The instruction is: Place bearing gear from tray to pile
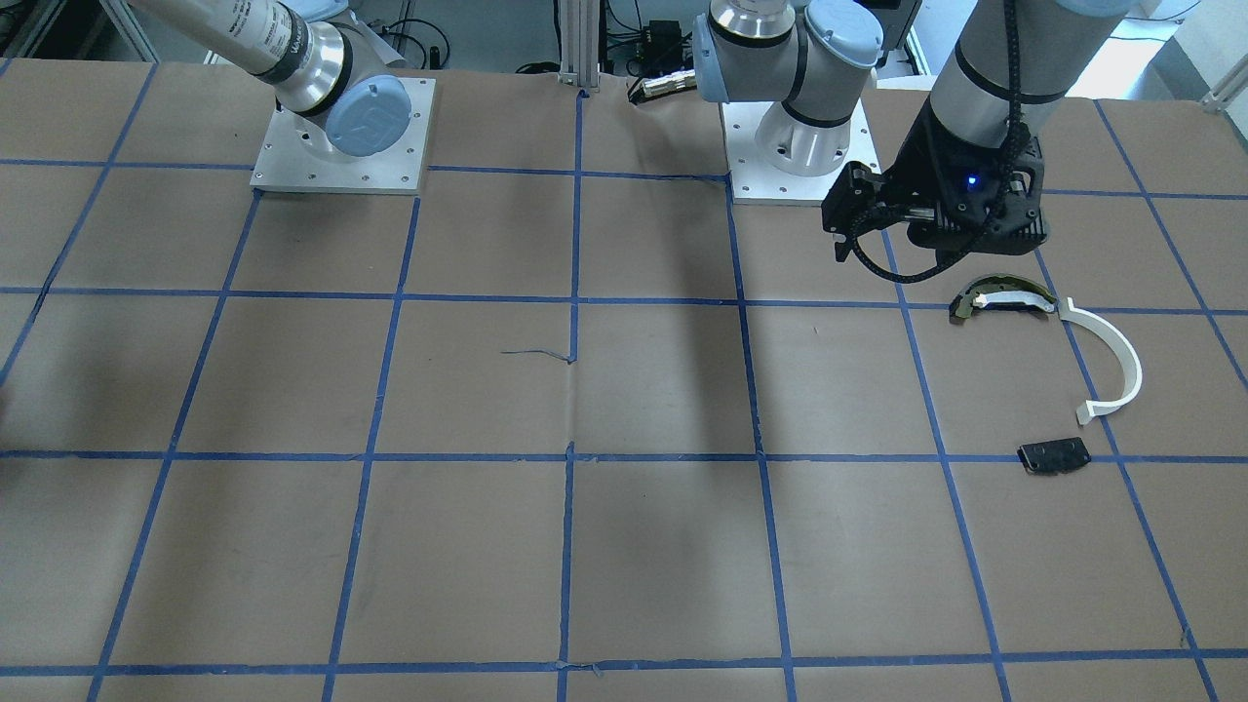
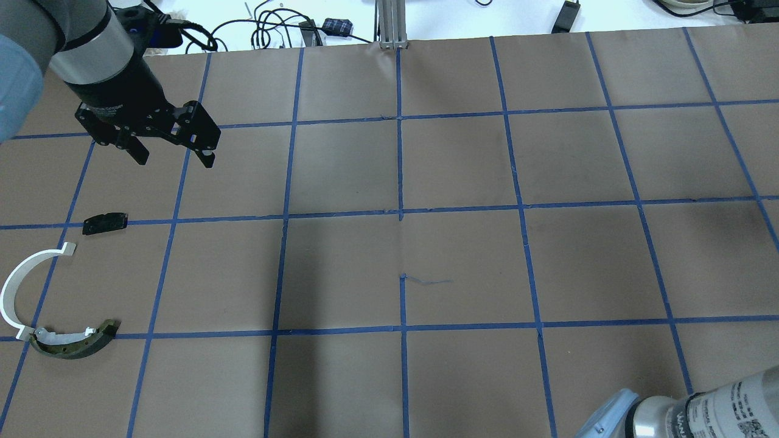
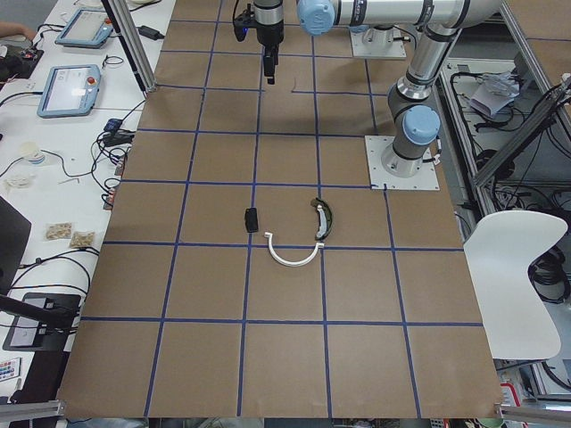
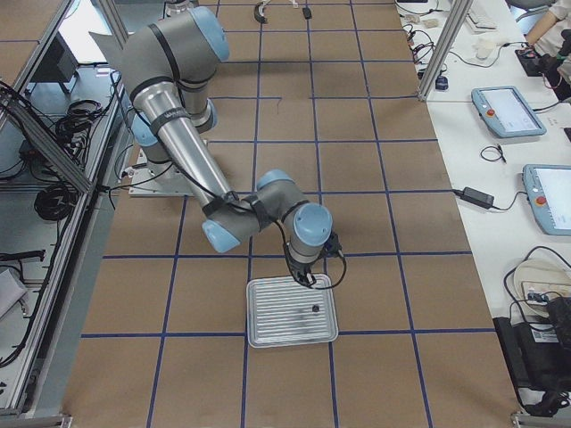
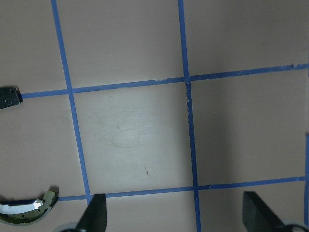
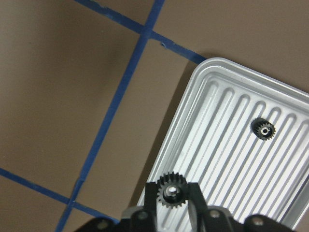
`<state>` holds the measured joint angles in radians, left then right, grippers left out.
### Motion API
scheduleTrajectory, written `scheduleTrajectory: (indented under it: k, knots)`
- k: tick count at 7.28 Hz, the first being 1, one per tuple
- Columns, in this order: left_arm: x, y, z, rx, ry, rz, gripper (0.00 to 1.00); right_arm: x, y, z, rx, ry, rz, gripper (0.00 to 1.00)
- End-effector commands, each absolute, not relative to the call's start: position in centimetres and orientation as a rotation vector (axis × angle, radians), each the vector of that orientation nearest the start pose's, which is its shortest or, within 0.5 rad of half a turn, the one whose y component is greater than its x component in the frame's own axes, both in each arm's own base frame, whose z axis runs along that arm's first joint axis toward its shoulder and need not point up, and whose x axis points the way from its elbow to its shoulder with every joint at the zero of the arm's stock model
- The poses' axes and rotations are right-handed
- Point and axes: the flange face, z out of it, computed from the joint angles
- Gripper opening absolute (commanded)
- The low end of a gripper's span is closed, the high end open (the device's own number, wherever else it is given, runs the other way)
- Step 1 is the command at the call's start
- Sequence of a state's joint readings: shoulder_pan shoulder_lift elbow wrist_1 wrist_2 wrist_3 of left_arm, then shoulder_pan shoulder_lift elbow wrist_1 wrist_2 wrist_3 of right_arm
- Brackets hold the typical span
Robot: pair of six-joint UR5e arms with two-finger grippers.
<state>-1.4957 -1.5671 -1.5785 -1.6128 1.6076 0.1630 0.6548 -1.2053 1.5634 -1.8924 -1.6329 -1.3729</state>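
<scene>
In the right wrist view my right gripper [image 6: 170,191] is shut on a small black toothed bearing gear [image 6: 170,190], held just above the ribbed metal tray [image 6: 217,125]. A second small gear [image 6: 263,129] lies in the tray. The exterior right view shows this gripper [image 4: 308,278] over the tray's [image 4: 277,321] far edge. The pile lies far off: a white half-ring [image 2: 12,286], a dark curved piece [image 2: 73,344] and a flat black plate [image 2: 105,223]. My left gripper [image 2: 174,157] hangs open and empty above the table beyond the plate.
Brown paper with a blue tape grid covers the table [image 2: 462,261]. The two arm bases [image 1: 341,146] [image 1: 795,146] stand at the robot's edge. Cables and a metal post [image 2: 392,24] sit at the far edge. The pile also shows in the front view [image 1: 1121,356].
</scene>
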Motion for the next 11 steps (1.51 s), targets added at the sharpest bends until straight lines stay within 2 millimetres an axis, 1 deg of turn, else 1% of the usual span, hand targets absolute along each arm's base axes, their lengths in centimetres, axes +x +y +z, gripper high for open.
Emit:
scheduleTrajectory:
  k: [1,2,3,4,5,6,7,8,9,10,11]
  knots:
    - [-9.3,-49.5,48.1,0.128,3.107,0.08,1.0,-35.7,-48.3,36.6,-0.664,3.066,0.112,0.0]
    - [-9.3,-49.4,48.2,0.125,3.108,0.077,1.0,-31.8,-49.9,37.2,-0.647,3.053,0.127,0.0]
    - [-9.3,-49.5,48.1,0.125,3.108,0.08,1.0,-24.7,-52.8,38.7,-0.649,3.079,0.114,0.0]
    - [-9.2,-49.5,48.1,0.118,3.11,0.08,1.0,-17.3,-54.5,39.7,-0.579,3.089,0.133,0.0]
    - [-9.2,-49.4,48.2,0.121,3.109,0.077,1.0,-9.4,-55.9,39.8,-0.479,3.093,0.138,0.0]
    - [-9.2,-49.6,48.1,0.118,3.11,0.08,1.0,-1.5,-56.3,39.4,-0.366,3.117,0.155,0.0]
    - [-9.3,-49.6,47.9,0.121,3.11,0.087,1.0,7.4,-55.7,37.7,-0.218,3.136,0.185,0.0]
    - [-9.3,-49.6,47.9,0.121,3.11,0.087,1.0,15.7,-55.0,35.3,-0.08,3.074,0.135,0.01]
    - [-9.3,-49.6,47.9,0.123,3.113,0.086,1.0,22.2,-53.8,31.9,0.089,3.066,0.113,0.01]
    - [-9.5,-49.6,47.9,0.121,3.138,0.08,1.0,28.6,-51.9,27.6,0.083,3.059,0.06,0.01]
    - [-9.4,-49.9,47.6,0.149,3.139,0.08,1.0,33.6,-49.7,22.4,0.041,3.055,-0.001,0.02]
